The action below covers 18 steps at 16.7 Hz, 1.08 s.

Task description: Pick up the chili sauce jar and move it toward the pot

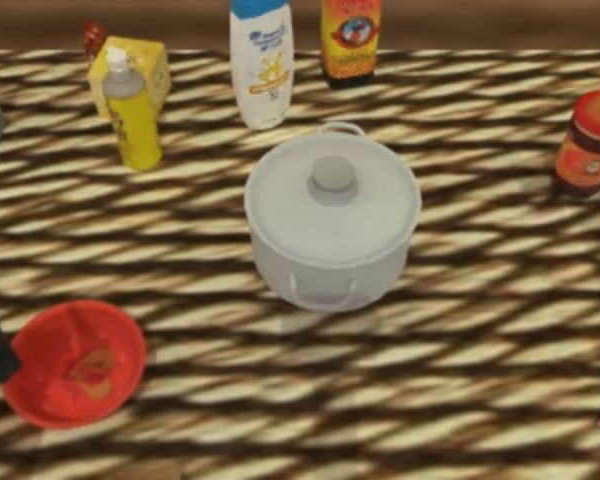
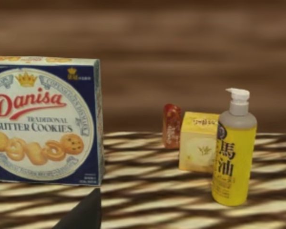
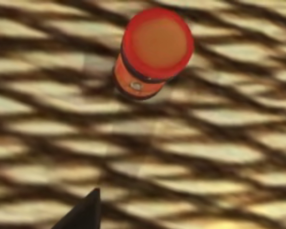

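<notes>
The right end effector (image 3: 76, 212) shows only as a dark fingertip at the lower edge of its wrist view, so whether it is wide or narrow cannot be told; it hangs above the desk, apart from the chili sauce jar (image 3: 152, 50), seen from above with its red-orange lid. The left end effector (image 2: 83, 214) is likewise just a dark tip low in its own view, state unknown; a dark shape at the left edge of the top view is probably that arm.

In the top view, nearest, a red bowl (image 1: 75, 362) sits at lower left. The pot (image 1: 332, 220) stands in the middle of the desk (image 1: 480, 350), lid on. The chili sauce jar (image 1: 587, 142) stands upright at the right edge, well apart from the pot. Farther back stand a yellow pump bottle (image 1: 130, 110), a yellow box (image 1: 140, 65), a white shampoo bottle (image 1: 262, 62) and an orange-labelled bottle (image 1: 350, 38). A Danisa cookie box (image 2: 44, 126) fills the left wrist view's left.
</notes>
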Tool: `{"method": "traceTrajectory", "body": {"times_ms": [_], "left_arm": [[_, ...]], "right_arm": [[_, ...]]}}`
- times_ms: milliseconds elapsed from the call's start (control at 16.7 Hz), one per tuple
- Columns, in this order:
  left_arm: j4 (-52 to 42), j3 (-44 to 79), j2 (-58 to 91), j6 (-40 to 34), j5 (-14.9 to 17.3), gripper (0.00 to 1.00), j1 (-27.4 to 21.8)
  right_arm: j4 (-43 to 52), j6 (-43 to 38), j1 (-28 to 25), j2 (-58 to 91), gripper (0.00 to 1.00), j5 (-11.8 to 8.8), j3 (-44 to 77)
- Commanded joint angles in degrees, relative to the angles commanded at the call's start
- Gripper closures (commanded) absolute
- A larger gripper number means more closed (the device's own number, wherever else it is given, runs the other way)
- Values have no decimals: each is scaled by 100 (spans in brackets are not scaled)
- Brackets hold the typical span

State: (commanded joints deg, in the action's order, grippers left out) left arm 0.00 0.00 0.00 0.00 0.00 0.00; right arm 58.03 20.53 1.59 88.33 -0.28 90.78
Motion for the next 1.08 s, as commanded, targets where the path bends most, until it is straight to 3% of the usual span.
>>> {"method": "traceTrajectory", "body": {"times_ms": [600,840,1080], "left_arm": [[0,0,0,0,0,0,0],[0,0,0,0,0,0,0],[0,0,0,0,0,0,0]], "right_arm": [[2716,1420,-90,5138,0,-170,5809],[3367,1755,-123,6484,0,-226,7108],[3584,1875,-140,6960,0,-252,7559]]}}
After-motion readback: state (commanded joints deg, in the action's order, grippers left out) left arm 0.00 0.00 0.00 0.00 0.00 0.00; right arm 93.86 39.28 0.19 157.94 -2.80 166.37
